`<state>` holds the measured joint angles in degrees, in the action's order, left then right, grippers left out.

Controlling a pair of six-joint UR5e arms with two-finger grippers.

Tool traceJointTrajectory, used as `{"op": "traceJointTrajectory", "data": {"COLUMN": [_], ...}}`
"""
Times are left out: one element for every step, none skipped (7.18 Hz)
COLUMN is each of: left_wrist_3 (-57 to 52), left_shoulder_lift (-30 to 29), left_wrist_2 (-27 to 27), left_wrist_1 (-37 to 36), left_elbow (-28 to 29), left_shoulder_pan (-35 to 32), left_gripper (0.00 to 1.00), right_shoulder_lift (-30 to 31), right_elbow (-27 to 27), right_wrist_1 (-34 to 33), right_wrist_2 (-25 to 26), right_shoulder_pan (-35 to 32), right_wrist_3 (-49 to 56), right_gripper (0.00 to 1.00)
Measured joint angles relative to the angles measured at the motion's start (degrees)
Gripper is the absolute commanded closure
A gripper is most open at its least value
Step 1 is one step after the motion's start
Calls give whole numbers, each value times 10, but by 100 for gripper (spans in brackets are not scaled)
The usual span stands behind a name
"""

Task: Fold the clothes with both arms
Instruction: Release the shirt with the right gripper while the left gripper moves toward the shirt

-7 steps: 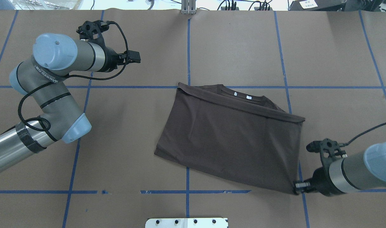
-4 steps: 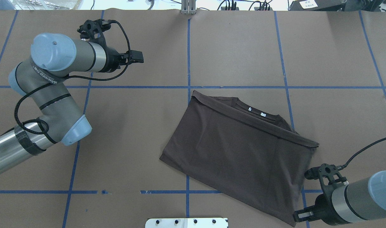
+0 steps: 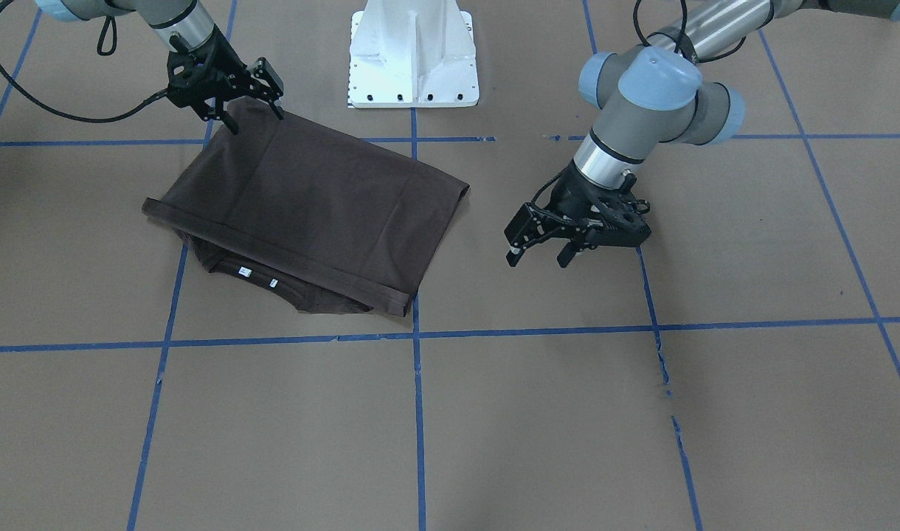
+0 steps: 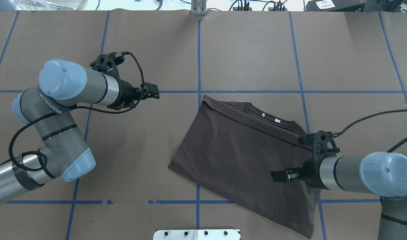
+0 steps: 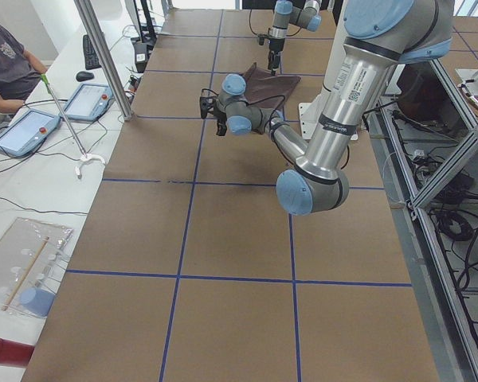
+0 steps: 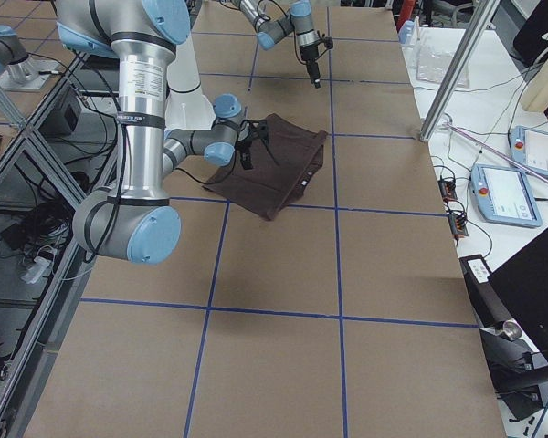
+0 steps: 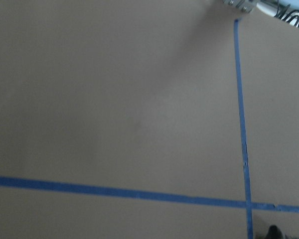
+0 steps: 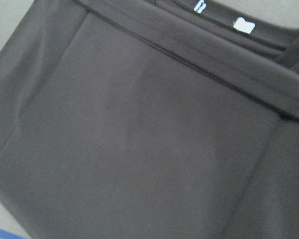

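Note:
The dark brown T-shirt (image 4: 243,156) lies folded and skewed on the table, collar and white neck tags (image 4: 270,117) on its far side. It also shows in the front-facing view (image 3: 310,199) and fills the right wrist view (image 8: 149,139). My right gripper (image 3: 256,118) is open and hovers over the shirt's near right part, holding nothing; in the overhead view (image 4: 274,175) it sits above the cloth. My left gripper (image 3: 537,259) is open and empty above bare table, well left of the shirt in the overhead view (image 4: 155,91).
The table is covered in brown paper (image 4: 250,50) with a blue tape grid. The white pedestal base (image 3: 413,51) stands at the robot's edge, close to the shirt's near corner. An operator with tablets (image 5: 32,131) sits beyond the far table edge.
The right gripper dragged the shirt's near right corner toward the robot, let go, and moved over the shirt. The left gripper moved nearer the robot and slightly toward the shirt.

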<state>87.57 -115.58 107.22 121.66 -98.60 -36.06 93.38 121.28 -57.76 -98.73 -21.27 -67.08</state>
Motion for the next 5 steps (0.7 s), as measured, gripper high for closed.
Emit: {"op": "traceJointTrajectory", "data": {"left_wrist_3": [55,100,133,154,169], "left_shoulder_lift": [1,-4,-17,-31,-40], "left_wrist_2": [-14,-48,-83,-105,-119], "left_wrist_1": [-34,-83,-139,-181,-201], "left_elbow": [-26,-48,-60,-62,-57], "left_shoulder_pan": [36,77,116,144,165], "left_gripper": [0,0,0,2,6], "right_shoulder_lift": [-17,-29,-49,-75,-95], "right_elbow": [-27,-47,-60,-69,-76], "right_wrist_1": [-1,-7,-23,-45,-63], "right_wrist_2": [-16,-27,-35,-46,-63], "right_shoulder_pan": [-33,-54,-71,-83,-96], "right_wrist_3": [86,139,159,165,167], "right_gripper": [0,0,0,0,0]}}
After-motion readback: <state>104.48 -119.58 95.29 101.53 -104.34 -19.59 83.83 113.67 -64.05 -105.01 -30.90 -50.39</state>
